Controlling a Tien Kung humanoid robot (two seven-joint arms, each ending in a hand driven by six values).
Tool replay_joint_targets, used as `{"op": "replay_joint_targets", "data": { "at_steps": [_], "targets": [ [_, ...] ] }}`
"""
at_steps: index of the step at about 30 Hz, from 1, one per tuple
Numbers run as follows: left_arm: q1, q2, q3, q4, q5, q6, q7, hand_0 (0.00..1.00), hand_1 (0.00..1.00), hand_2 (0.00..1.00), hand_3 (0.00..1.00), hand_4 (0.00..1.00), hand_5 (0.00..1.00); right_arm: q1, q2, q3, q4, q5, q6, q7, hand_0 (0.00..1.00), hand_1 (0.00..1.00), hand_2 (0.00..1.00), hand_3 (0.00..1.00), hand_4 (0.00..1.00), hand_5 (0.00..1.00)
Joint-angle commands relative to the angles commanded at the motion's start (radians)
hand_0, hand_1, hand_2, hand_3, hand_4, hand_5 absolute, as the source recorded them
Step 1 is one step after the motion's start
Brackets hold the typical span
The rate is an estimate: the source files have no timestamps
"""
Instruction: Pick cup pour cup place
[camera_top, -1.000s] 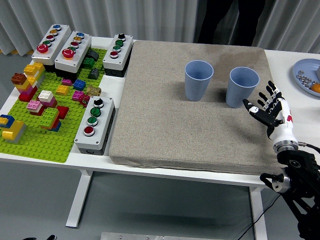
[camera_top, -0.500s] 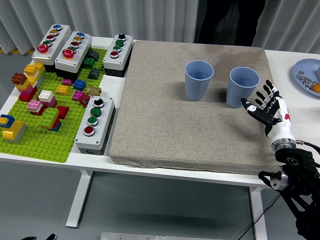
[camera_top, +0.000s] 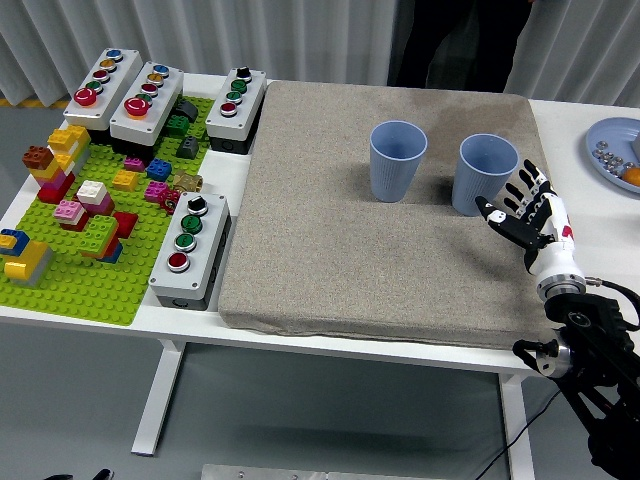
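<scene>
Two blue cups stand upright on the grey mat (camera_top: 340, 250): the left cup (camera_top: 397, 161) near the mat's middle back, the right cup (camera_top: 486, 174) beside it. My right hand (camera_top: 515, 203) is open with its fingers spread, just to the right of the right cup and slightly in front of it, close to its wall but not around it. What the cups hold cannot be seen from here. My left arm is out of view.
A green brick baseplate (camera_top: 70, 275) with several loose bricks fills the left of the table, with button boxes (camera_top: 190, 245) around it. A blue plate (camera_top: 612, 148) with small items lies at the far right. A person in dark clothes (camera_top: 450, 40) stands behind the table.
My right hand has moved left and slightly away from me, closing the distance to the right cup. The cups have not moved.
</scene>
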Motion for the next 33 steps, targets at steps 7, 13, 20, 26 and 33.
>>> {"op": "replay_joint_targets", "data": {
  "at_steps": [7,13,20,26,33],
  "targets": [
    [-0.001,0.000,0.003,0.000,-0.004,0.000,-0.001,0.760,0.774,0.825,0.721,0.503,0.995,0.010,0.004,-0.002,-0.012,-0.007,0.012,-0.013,0.870,0.878,0.967,0.937,0.845,0.233],
    [-0.002,0.000,0.004,0.000,-0.006,0.000,-0.002,0.759,0.774,0.825,0.721,0.503,0.995,0.019,0.005,-0.001,-0.018,-0.009,0.014,-0.014,0.871,0.878,0.967,0.935,0.842,0.233],
    [-0.004,0.000,0.007,0.000,-0.010,0.001,-0.004,0.759,0.775,0.825,0.720,0.504,0.996,0.026,0.008,-0.002,-0.025,-0.010,0.014,-0.015,0.870,0.878,0.966,0.934,0.837,0.231],
    [-0.008,-0.001,0.011,0.000,-0.015,0.001,-0.004,0.759,0.775,0.825,0.720,0.504,0.998,0.031,0.009,-0.001,-0.029,-0.011,0.018,-0.020,0.869,0.880,0.966,0.934,0.835,0.229],
    [-0.009,-0.001,0.016,0.000,-0.019,0.000,-0.006,0.759,0.775,0.825,0.721,0.503,0.998,0.042,0.011,-0.002,-0.040,-0.008,0.019,-0.019,0.870,0.879,0.966,0.934,0.830,0.226]
  ]
}}
